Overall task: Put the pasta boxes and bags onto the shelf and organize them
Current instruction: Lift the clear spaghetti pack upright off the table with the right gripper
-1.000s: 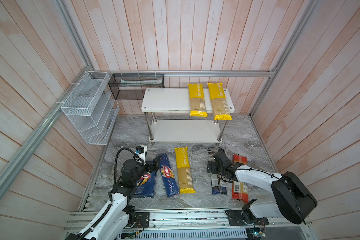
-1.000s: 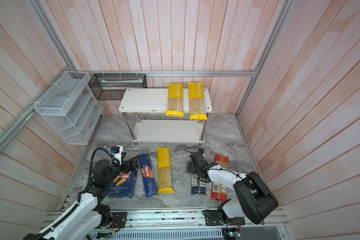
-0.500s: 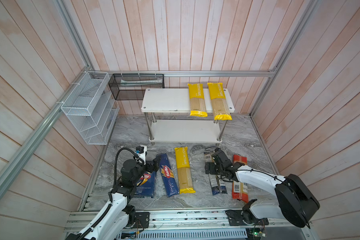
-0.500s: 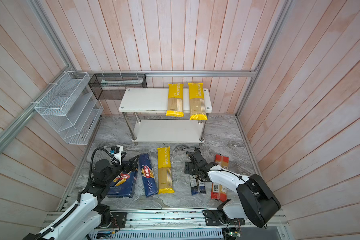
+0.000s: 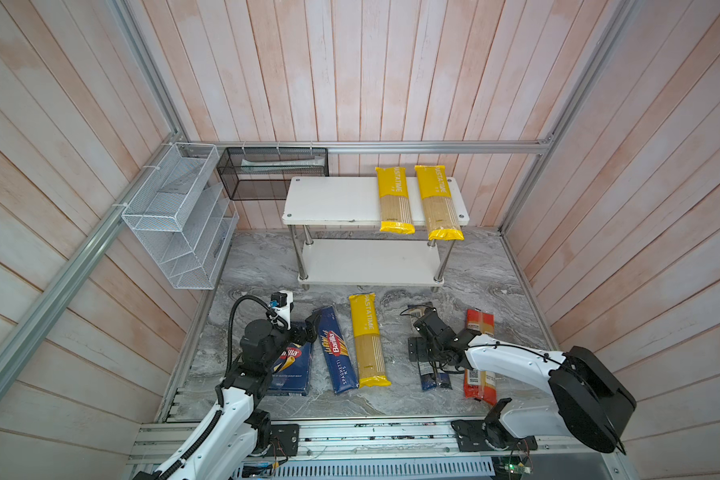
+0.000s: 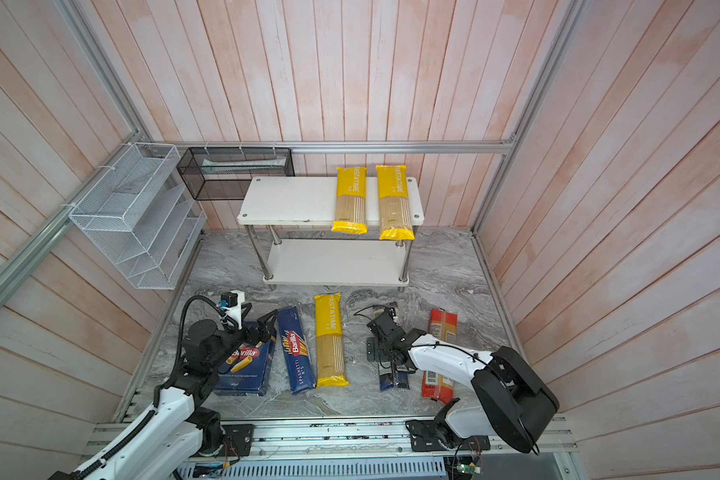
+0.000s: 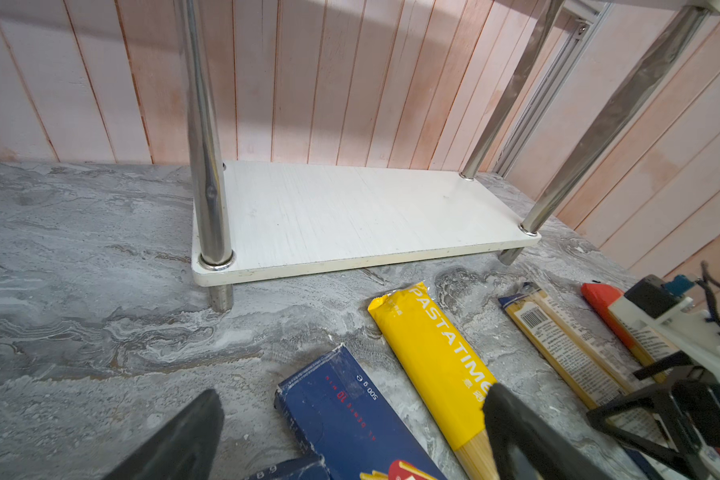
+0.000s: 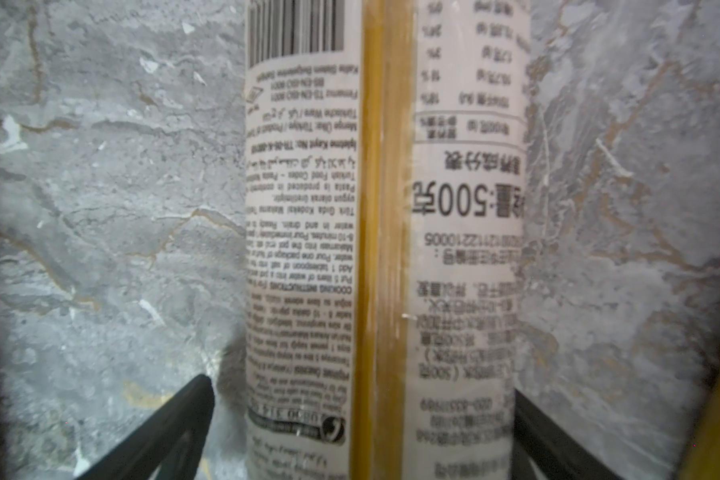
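The shelf [image 5: 333,199] carries two yellow bags [image 5: 395,199] [image 5: 438,203] on its top board; its lower board [image 7: 350,216] is bare. On the floor lie the Rigatoni box [image 5: 294,368], the Spaghetti box [image 5: 338,353], a yellow bag [image 5: 367,338], a blue-ended clear bag [image 8: 383,249] and a red-ended bag [image 5: 479,357]. My right gripper [image 8: 360,388] is open, one finger on each side of the blue-ended bag. Over the far end of the Spaghetti box [image 7: 341,432], my left gripper [image 7: 352,395] is open and holds nothing.
A white wire-mesh rack [image 5: 175,216] hangs on the left wall and a black mesh basket [image 5: 273,172] on the back wall beside the shelf. Chrome posts [image 7: 206,137] stand at the shelf corners. The marble floor [image 5: 258,266] lies bare in front of the rack.
My right arm has shifted slightly back toward its base, its gripper settling over the blue-ended bag. The left arm and all other packages are unmoved; the blue-ended bag has been nudged slightly left.
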Controlling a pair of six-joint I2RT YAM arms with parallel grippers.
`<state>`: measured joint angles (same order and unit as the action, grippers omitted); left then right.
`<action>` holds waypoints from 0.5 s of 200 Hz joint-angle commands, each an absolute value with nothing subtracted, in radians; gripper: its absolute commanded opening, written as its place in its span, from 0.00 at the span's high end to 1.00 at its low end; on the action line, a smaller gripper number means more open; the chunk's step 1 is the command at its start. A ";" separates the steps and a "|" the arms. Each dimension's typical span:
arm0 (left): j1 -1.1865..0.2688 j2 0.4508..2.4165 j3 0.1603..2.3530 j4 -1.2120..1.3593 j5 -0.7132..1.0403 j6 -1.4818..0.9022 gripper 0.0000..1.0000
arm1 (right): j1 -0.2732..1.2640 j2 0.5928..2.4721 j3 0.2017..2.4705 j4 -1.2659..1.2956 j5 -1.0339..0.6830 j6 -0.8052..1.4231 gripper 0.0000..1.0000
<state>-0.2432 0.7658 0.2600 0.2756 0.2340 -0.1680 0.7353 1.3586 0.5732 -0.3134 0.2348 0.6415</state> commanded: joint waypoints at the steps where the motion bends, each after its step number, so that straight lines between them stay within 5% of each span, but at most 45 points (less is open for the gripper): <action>1: -0.240 0.764 0.269 0.274 0.228 -0.159 0.00 | 0.744 1.367 0.502 -0.340 0.222 0.712 0.02; 100: -0.242 0.771 0.272 0.274 0.230 -0.158 0.00 | 0.750 1.359 0.452 -0.318 0.261 0.752 0.05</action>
